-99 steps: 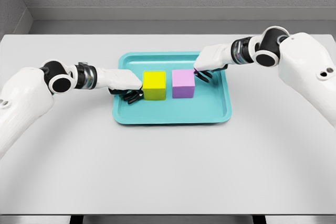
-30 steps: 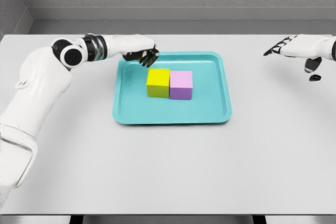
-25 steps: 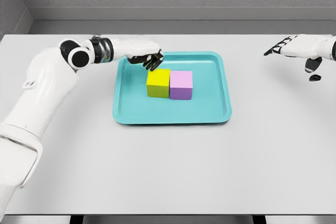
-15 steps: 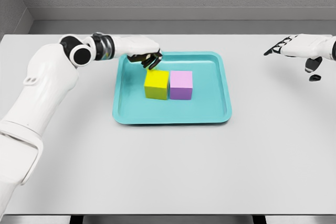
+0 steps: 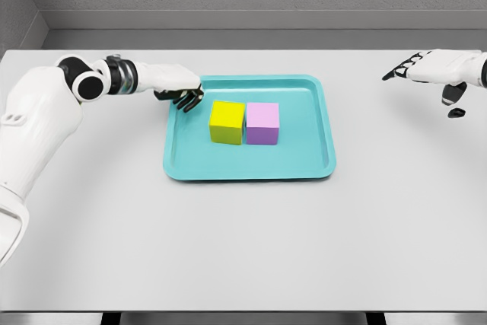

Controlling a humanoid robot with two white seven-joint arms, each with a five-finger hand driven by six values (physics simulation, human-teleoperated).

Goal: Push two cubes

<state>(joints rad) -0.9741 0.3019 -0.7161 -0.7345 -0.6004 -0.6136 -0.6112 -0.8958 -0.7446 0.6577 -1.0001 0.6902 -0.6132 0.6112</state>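
With the yellow cube (image 5: 227, 122) and pink cube (image 5: 262, 122) touching mid-tray (image 5: 251, 168), the left hand (image 5: 181, 93), fingers loosely curled and empty at the tray's left edge, should have withdrawn clear without brushing them.

The scene contains two cubes: one yellow cube (image 5: 227, 122) and one pink cube (image 5: 262, 122), set side by side with their facing sides touching. One teal tray (image 5: 304, 165) carries both cubes, and one white counter (image 5: 243, 241) carries the tray. Two robot hands are in view, one per arm: the left robot hand (image 5: 176, 85) at the tray's upper left corner and the right robot hand (image 5: 434, 70) at the right edge of the head view, well apart from the tray.
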